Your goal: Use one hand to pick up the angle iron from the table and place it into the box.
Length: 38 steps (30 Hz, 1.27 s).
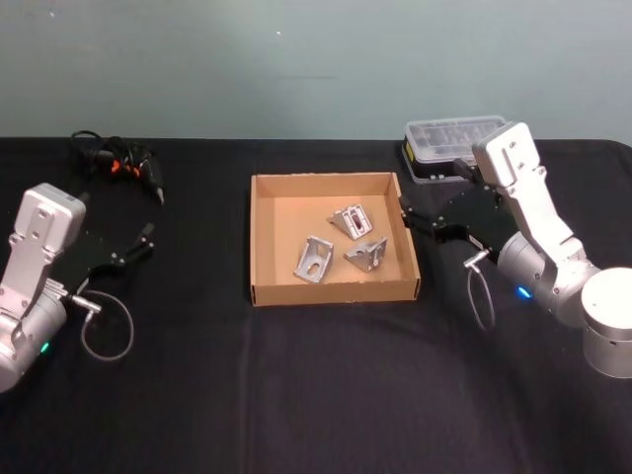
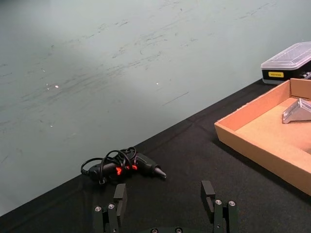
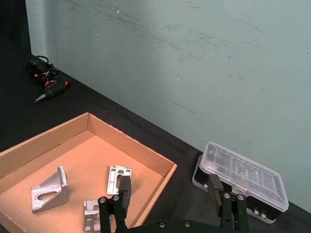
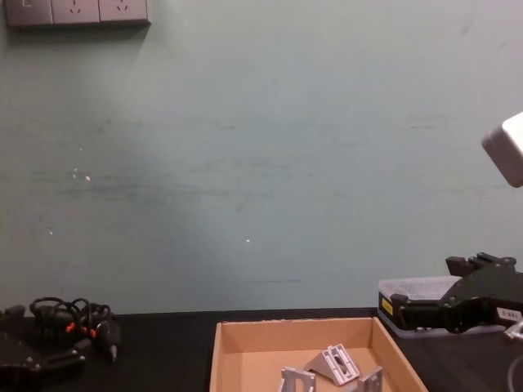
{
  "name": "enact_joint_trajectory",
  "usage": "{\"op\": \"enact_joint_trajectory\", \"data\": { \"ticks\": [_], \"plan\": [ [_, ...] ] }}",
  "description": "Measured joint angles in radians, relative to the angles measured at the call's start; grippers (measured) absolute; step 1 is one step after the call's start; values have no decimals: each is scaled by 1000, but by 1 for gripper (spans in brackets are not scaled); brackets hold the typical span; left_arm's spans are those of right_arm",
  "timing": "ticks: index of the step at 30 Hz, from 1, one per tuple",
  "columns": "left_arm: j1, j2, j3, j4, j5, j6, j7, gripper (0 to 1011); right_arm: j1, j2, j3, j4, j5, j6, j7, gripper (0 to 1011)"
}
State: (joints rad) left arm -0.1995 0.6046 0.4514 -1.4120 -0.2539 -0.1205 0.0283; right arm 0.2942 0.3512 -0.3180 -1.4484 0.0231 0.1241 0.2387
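My right gripper point(image 1: 407, 214) hangs open and empty beside the box point(image 1: 265, 237); left gripper point(image 1: 146, 240) open too. The brackets point(image 1: 341, 245) look stiff, heavy, slick: pinch a flat flange

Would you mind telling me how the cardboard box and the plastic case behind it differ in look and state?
The box is tan cardboard, open-topped and shallow, with three metal angle irons lying inside; the plastic case is black with a clear lid that is shut. The box is the wider of the two. The box sits mid-table, while the case sits at the far edge near the wall, behind the right gripper. Both are rectangular and rest flat on the black table.
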Motion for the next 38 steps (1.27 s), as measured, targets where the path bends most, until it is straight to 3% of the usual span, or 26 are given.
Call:
{"op": "enact_joint_trajectory", "data": {
  "ticks": [38],
  "plan": [
    [0, 0, 0, 0, 0, 0, 0, 1000, 9, -1, -6, 6, 1, 1, 6, 1002]
  ]
}}
